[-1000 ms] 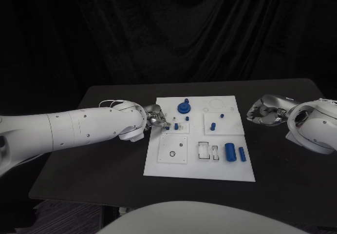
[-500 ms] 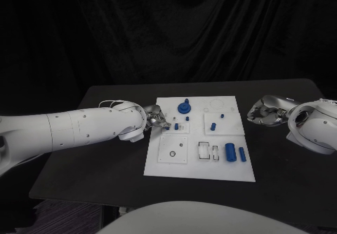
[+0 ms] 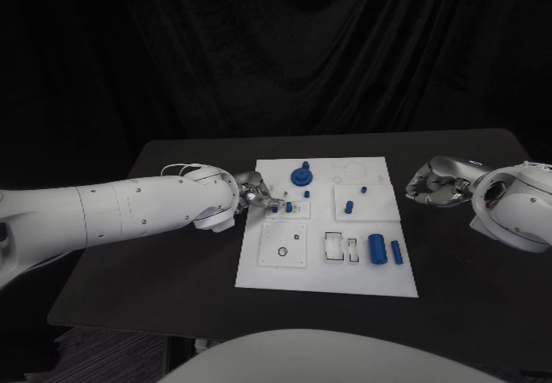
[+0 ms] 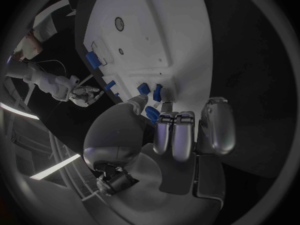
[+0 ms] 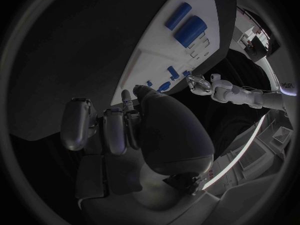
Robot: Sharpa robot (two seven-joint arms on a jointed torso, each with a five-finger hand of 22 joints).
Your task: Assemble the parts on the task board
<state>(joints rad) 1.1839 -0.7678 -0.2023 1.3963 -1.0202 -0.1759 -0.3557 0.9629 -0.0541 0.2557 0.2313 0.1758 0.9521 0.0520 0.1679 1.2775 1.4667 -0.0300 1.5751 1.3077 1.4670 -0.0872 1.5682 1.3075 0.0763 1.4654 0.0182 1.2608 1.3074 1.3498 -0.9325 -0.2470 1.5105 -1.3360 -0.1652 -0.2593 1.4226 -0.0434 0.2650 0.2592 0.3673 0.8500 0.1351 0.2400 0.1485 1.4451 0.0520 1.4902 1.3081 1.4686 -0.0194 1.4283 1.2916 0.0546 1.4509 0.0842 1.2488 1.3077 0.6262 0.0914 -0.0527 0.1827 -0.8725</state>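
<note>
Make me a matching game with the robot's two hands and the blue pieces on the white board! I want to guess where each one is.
Things:
1. left robot hand
2. right robot hand
3. two blue cylinders
4. blue knob part

Places:
A. off the task board, over the black table
B. lying side by side on the board's near right part
C. at the board's left edge, fingers by a small blue piece
D. standing at the board's far edge

Pairs: 1-C, 2-A, 3-B, 4-D

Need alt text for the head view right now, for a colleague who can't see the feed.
The left hand reaches over the left edge of the white task board, fingers at a small blue part. The right hand hovers over the black table beside the board's right edge, fingers curled, empty.
</note>
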